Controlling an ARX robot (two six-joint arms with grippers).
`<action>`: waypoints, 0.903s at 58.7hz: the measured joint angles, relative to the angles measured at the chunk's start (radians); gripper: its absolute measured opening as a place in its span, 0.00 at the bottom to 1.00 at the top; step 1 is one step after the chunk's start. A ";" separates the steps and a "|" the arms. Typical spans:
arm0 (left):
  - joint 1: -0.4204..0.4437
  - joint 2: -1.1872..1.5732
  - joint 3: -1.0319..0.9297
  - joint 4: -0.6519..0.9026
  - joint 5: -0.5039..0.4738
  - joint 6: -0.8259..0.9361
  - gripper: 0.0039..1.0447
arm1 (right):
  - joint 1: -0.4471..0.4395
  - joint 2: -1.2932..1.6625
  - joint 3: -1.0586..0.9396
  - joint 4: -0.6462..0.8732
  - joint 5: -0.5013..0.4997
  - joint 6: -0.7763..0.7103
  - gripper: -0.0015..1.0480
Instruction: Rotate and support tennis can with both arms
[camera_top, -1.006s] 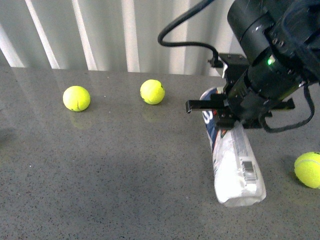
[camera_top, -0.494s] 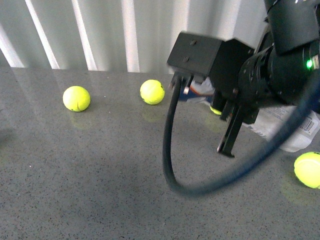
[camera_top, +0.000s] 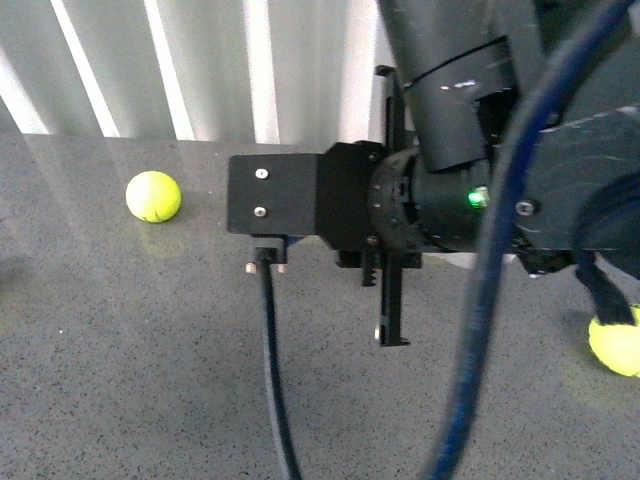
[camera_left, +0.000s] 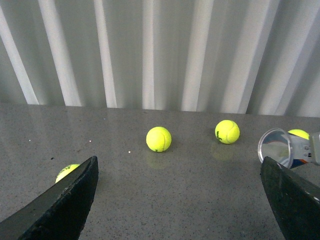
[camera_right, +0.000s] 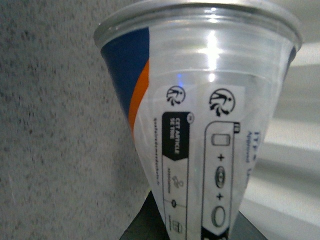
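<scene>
Biggest first: a grey speckled table (camera_top: 120, 350) w/ a white ribbed wall (camera_top: 200, 60) behind it. In the front view the right arm (camera_top: 470, 150) takes up most of the middle and right side. It's black and bulky, w/ a black cable (camera_top: 272, 370) hanging off a boxy part.

Next is the can (camera_right: 200, 125). The right wrist cam is basically filled w/ it: clear plastic, silver rim, blue + orange label, plus a black panel of small print. The right gripper (camera_right: 192, 227) looks clamped on the can, w/ black bits showing on either side of the can's near end. From the front we can see only small bits of the can bc the arm is in the way. The left wrist cam catches its open silver-rimmed mouth facing that cam. We can't tell if the can touches the table.

The left gripper (camera_left: 178, 162) is spread wide, w/ table, two balls and the wall showing btw its two black fingers (camera_left: 60, 205).

Then the balls, all yellow-green and sitting on the table. The left wrist cam shows four:
- one out in the open (camera_left: 159, 139)
- a second near it (camera_left: 227, 131)
- one half hidden behind a finger (camera_left: 67, 172)
- one peeking out right behind the can's rim (camera_left: 299, 133)

The front view shows one by the wall (camera_top: 153, 196) and one partly behind the arm (camera_top: 615, 345).

Smallest is a green light (camera_top: 476, 197), lit on the right arm.
</scene>
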 joint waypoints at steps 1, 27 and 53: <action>0.000 0.000 0.000 0.000 0.000 0.000 0.94 | 0.007 0.011 0.014 -0.002 -0.002 0.008 0.05; 0.000 0.000 0.000 0.000 0.000 0.000 0.94 | 0.088 0.195 0.206 -0.140 -0.048 0.159 0.05; 0.000 0.000 0.000 0.000 0.000 0.000 0.94 | 0.097 0.245 0.210 -0.221 -0.092 0.252 0.05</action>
